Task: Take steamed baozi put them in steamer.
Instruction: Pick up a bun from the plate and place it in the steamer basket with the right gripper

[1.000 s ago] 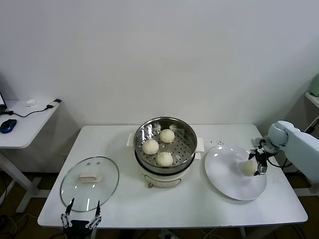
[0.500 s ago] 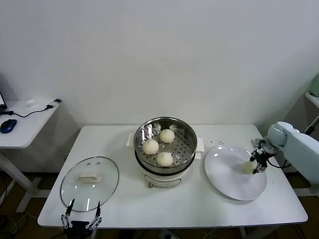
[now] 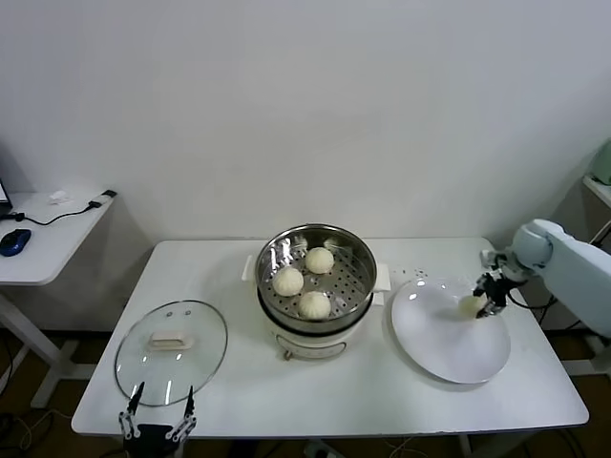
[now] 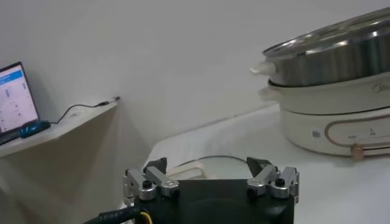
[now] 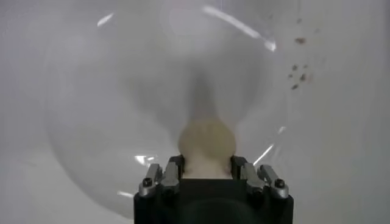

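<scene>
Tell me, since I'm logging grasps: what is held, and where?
The right gripper holds the last baozi by its sides, above the plate. The left gripper holds nothing.

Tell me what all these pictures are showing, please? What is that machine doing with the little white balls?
It is a robot with two arms. The wide picture comes from a camera on its head, looking down at a white table. The other two come from cameras on its wrists.

The white balls are steamed buns called baozi. Three buns sit in the shiny steamer. The right tool pinches the fourth bun just above the white plate. The right wrist picture shows that bun between the tool's fingers.

The left tool waits open at the table's near edge, beside the glass lid.
</scene>
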